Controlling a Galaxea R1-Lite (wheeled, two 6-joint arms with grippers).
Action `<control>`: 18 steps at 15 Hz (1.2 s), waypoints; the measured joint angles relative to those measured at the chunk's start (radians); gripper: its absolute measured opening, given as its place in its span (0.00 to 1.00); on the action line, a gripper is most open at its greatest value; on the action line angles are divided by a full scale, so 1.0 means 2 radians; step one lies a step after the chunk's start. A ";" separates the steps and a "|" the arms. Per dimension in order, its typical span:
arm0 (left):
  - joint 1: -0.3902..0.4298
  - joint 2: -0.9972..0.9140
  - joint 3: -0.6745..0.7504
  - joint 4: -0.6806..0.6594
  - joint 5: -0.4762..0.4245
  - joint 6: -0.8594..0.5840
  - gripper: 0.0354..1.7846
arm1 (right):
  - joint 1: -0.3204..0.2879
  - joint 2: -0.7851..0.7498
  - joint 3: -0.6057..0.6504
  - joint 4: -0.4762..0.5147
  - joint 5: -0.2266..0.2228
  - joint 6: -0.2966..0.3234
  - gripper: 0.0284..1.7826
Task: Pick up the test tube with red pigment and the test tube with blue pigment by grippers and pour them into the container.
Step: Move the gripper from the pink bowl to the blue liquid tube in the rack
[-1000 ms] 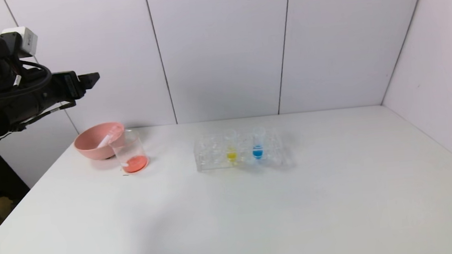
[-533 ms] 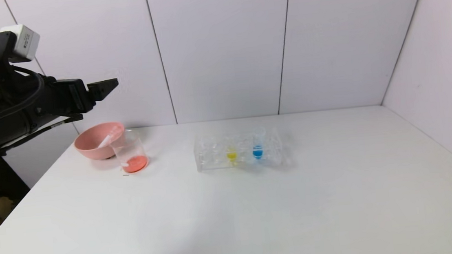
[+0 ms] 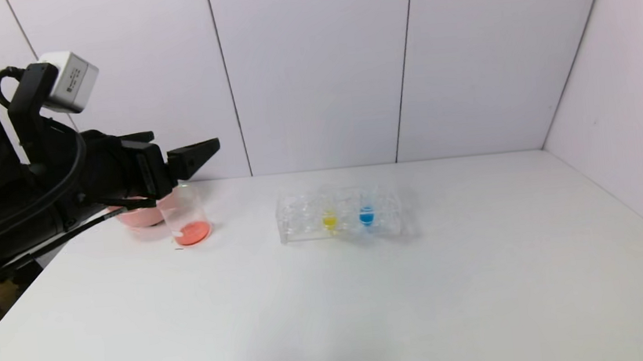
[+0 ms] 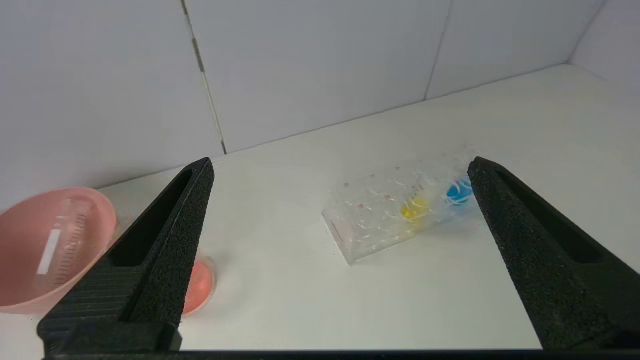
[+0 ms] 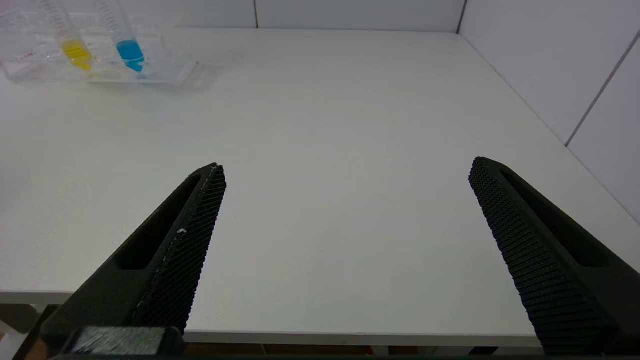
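Right now my left gripper (image 3: 203,156) hangs at the left of the head view with its jaws spread wide and empty, aimed toward the rack (image 3: 339,217), I judge for the blue tube. The right gripper (image 5: 345,170) waits low at the table's near edge, likewise splayed. Farther back, the container (image 3: 185,218) at left-centre already holds orange-red liquid. The test tube with blue pigment (image 3: 366,211) stands upright in the rack mid-frame, beside a yellow one (image 3: 329,216).
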 joint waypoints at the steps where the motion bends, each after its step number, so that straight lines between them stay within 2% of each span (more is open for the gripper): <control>1: -0.011 -0.003 0.009 -0.004 0.000 0.000 0.99 | 0.000 0.000 0.000 0.000 0.000 0.000 1.00; 8: -0.094 -0.008 0.064 -0.036 0.003 0.004 0.99 | 0.000 0.000 0.000 0.000 0.000 0.000 1.00; 18: -0.136 0.010 0.086 -0.037 0.006 0.014 0.99 | 0.000 0.000 0.000 0.000 0.000 0.000 1.00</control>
